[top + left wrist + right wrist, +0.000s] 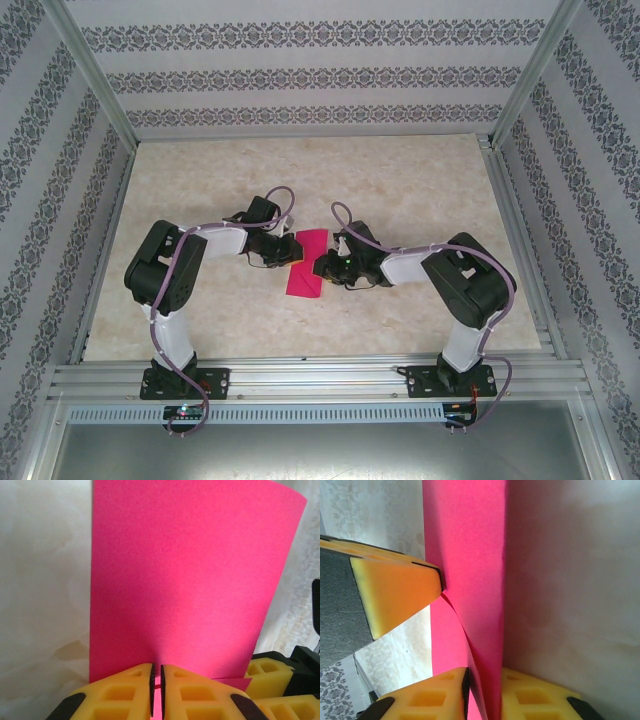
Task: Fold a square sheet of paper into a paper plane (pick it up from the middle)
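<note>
The square sheet of paper (306, 270) is magenta-pink and hangs over the table's middle between both grippers, seen from above as a narrow doubled strip. My left gripper (286, 250) comes at it from the left. In the left wrist view its yellow jaws (156, 672) are shut on the sheet's near edge, and the paper (190, 580) stands up broad ahead of them. My right gripper (326, 266) faces it from the right. Its jaws (484, 675) are closing on the curled, doubled layers of the sheet (470, 555).
The marble-patterned table (400, 190) lies inside an aluminium frame with patterned walls. The left gripper's yellow finger (395, 595) touches the paper in the right wrist view, and the right gripper's fingers (272, 675) sit close at the lower right of the left wrist view.
</note>
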